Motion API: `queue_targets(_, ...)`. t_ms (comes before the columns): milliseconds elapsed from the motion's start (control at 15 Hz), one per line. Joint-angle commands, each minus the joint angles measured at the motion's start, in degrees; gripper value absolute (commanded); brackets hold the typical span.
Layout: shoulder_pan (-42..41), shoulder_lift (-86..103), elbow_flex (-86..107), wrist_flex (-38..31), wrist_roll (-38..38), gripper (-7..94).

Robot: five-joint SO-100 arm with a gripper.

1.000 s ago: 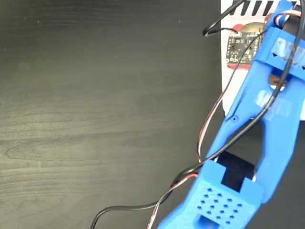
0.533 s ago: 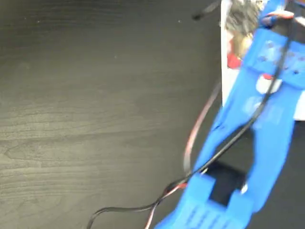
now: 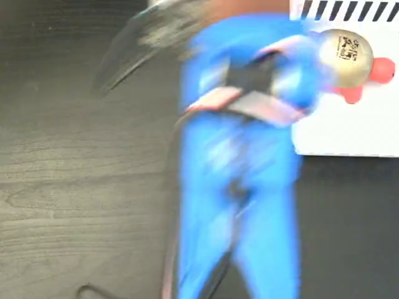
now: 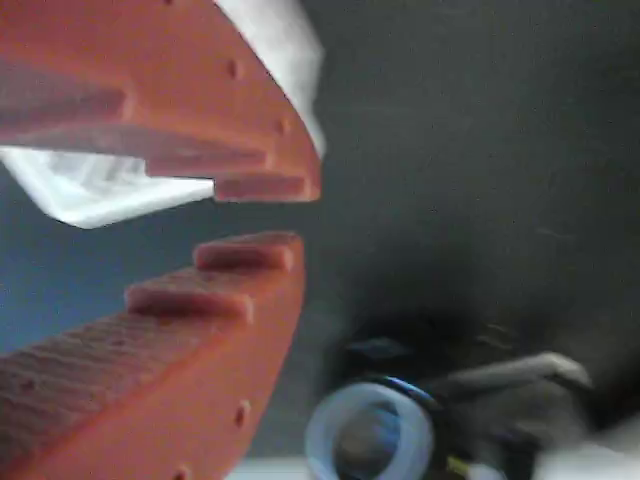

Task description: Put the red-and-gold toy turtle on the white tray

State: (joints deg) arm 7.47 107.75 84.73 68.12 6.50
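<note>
Now that the arm has swung left off the tray (image 3: pixel 349 134), the turtle (image 3: pixel 349 59) is lying free on it near the striped edge, suggesting placement is done, while the gripper (image 4: pixel 255 215), narrowly parted and holding nothing, is moving over bare dark table (image 3: pixel 75 156).

Heavy motion blur smears the blue arm (image 3: pixel 237 162) in the fixed view; the dim wrist view is soft throughout.

The red-and-gold toy turtle (image 3: pixel 350 60) sits on the white tray (image 3: pixel 349 128) near its striped edge. The blue arm (image 3: pixel 240 168) is badly blurred over the dark surface (image 3: pixel 75 156); its hand can't be made out.
</note>
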Motion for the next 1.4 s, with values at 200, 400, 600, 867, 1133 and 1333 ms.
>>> queue_targets(200,-11.6,31.8,42.7,-20.4,-0.3,0)
queue_targets(400,-11.1,45.2,64.1,-25.3,-3.9,0)
queue_targets(600,-11.3,57.9,78.6,-24.5,-4.7,0)
queue_targets(867,-10.8,70.6,84.9,-15.3,-4.6,0)
queue_targets(1133,-10.2,75.2,84.6,-5.6,-4.7,0)
queue_targets(1333,-11.3,78.4,83.6,2.5,-5.5,0)
